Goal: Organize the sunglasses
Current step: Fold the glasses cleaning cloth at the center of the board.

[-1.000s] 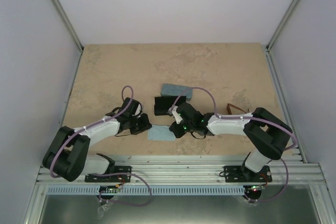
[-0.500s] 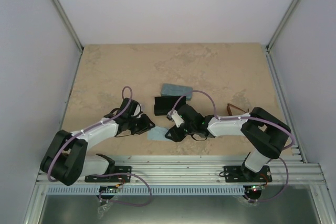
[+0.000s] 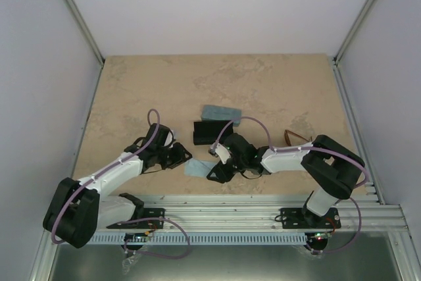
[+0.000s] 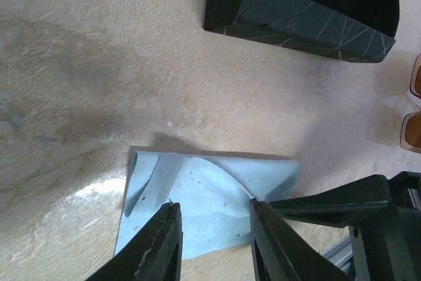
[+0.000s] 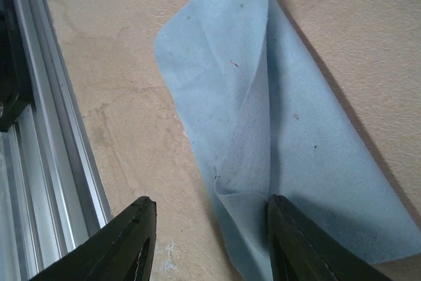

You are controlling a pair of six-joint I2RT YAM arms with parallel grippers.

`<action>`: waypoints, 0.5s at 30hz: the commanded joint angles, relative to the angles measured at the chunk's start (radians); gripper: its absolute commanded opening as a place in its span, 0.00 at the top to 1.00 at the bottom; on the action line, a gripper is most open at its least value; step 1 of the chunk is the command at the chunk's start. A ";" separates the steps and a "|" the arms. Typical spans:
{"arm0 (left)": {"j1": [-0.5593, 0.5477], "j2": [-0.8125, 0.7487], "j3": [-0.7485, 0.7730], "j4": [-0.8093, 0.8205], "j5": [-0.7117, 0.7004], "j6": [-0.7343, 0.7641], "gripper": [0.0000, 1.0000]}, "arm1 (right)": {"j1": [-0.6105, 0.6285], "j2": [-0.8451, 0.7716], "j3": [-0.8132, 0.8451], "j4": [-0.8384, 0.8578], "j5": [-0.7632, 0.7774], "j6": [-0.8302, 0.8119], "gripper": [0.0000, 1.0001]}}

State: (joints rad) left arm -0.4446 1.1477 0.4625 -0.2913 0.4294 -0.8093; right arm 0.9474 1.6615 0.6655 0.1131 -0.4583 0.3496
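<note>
While both arms are leaning inward over the counter (image 3: 164,83), the left hand (image 4: 215,207) is hanging over a rumpled light-blue cloth (image 4: 210,182), its fingers standing apart with nothing between them. The right hand (image 5: 210,203) is hanging over the same cloth from its 3 o'clock side, fingers likewise parted and gripping nothing. A black case (image 3: 205,131) is lying at 12 o'clock from the cloth, with a grey-blue case (image 3: 220,111) just beyond it. The brown sunglasses (image 3: 295,137) are lying on the counter at 3 o'clock from the black case, partly hidden behind the right arm, and their amber lenses are showing at the edge of the left wrist view.
</note>
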 commanded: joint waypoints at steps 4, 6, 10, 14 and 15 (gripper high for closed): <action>0.001 0.015 0.020 0.034 0.034 -0.011 0.70 | 0.003 -0.012 -0.037 -0.014 -0.060 -0.039 0.54; 0.001 0.037 0.028 0.051 0.049 -0.012 0.71 | 0.005 -0.010 -0.037 -0.021 -0.065 -0.045 0.56; 0.001 0.071 0.039 0.083 0.072 -0.011 0.74 | 0.009 -0.003 -0.026 -0.032 -0.048 -0.046 0.67; 0.001 0.088 0.043 0.113 0.094 -0.020 0.75 | 0.019 -0.008 -0.021 -0.024 -0.048 -0.045 0.77; 0.001 0.090 0.043 0.119 0.096 -0.021 0.75 | 0.023 -0.010 -0.020 -0.019 -0.049 -0.045 0.78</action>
State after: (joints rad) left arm -0.4446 1.2274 0.4812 -0.2249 0.4854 -0.8177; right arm 0.9565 1.6581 0.6468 0.0937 -0.5011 0.3149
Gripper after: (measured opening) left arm 0.253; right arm 0.235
